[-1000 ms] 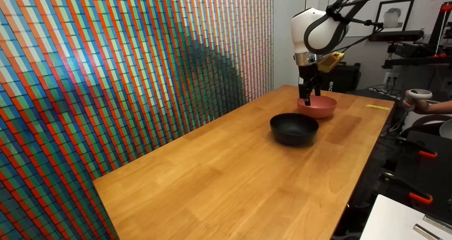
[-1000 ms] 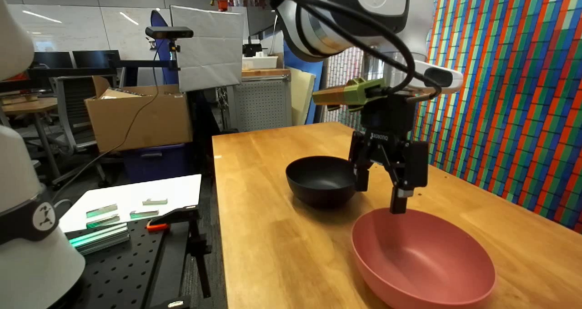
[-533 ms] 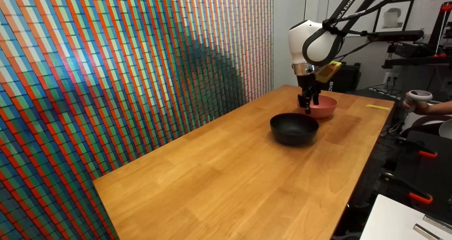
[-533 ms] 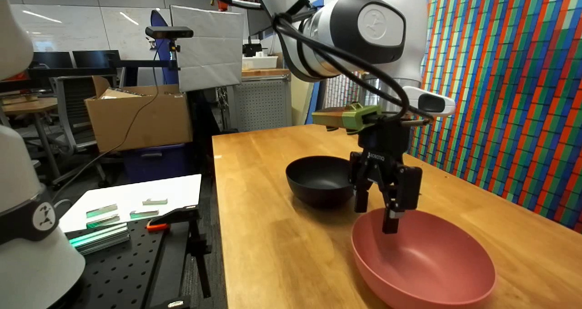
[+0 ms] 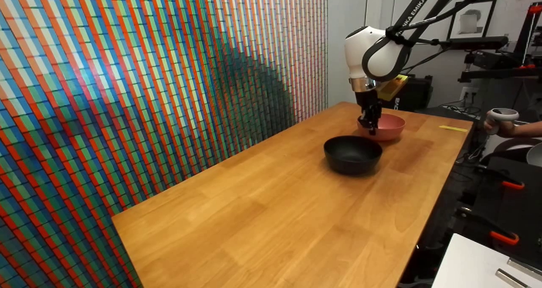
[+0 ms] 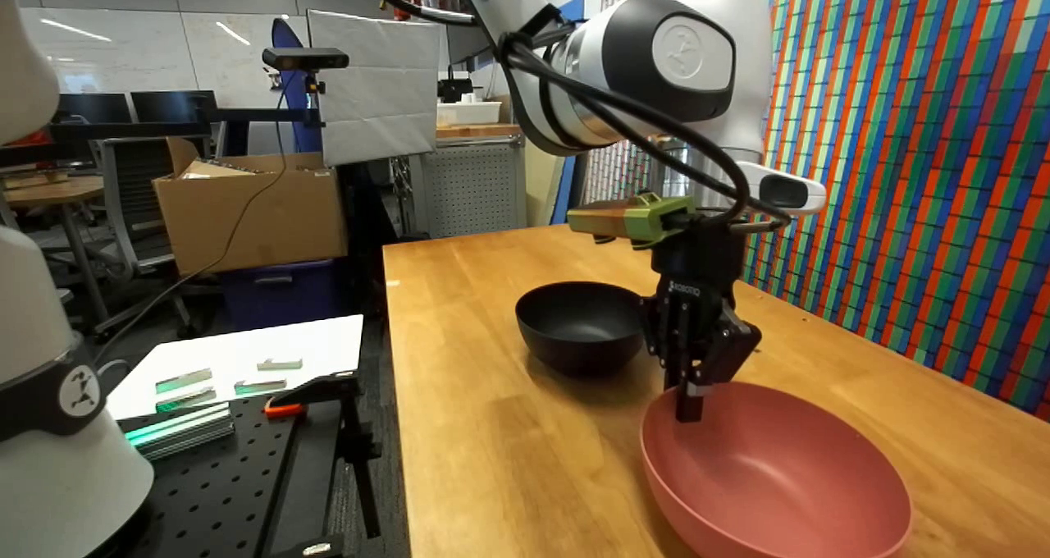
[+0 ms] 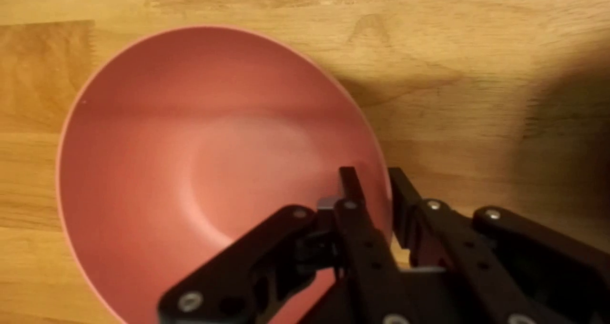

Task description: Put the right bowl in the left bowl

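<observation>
Gripper [image 7: 371, 174] is down over the rim of the red bowl [image 7: 238, 143]: one jaw inside, one outside, drawn nearly together with only the bowl's wall between. Reads as a pinch; how firm, can't tell. Red bowl looks seated on the counter [image 5: 254, 220], toward the short edge farthest from the camera in an exterior view.

Key relation: the grip is on the side of the rim facing the black bowl [image 6: 578, 332], so almost all of the red bowl sticks out the opposite way, toward that short edge. It's round, no long axis to line up, and there's only one gripper to reach with. Black bowl is near but apart, farther from that short edge, strip of wood between. My read: next is lift, then travel parallel to the long edges, with the gripper going past the black bowl's middle so the red one lands centred. Side grip could let it droop or twist.

Looks: smooth, matte, salmon-red, thin lip, wall curving down to a paler round floor. Width seems close to the black bowl's, so I'd expect it to perch high.
</observation>
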Controlling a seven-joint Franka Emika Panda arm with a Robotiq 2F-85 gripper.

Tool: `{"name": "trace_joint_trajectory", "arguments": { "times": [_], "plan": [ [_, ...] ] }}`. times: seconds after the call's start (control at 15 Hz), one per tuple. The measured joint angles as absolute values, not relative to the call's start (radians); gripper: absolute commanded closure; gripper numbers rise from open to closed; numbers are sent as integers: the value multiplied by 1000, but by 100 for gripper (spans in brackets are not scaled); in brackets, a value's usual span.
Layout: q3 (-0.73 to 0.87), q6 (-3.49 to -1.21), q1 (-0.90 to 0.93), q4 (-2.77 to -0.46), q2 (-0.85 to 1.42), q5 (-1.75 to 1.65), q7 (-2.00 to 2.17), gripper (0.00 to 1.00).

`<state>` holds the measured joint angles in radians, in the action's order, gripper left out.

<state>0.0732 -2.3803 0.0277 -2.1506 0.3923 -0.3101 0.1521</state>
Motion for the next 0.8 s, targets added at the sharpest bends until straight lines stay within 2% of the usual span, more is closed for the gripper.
{"name": "trace_joint_trajectory", "arguments": {
  "times": [0.53,0.8],
  "plan": [
    [69,-2380,28,-2141,384,-301,140,99],
    [17,-2378,31,-2138,319,-250,81,99]
  ]
}}
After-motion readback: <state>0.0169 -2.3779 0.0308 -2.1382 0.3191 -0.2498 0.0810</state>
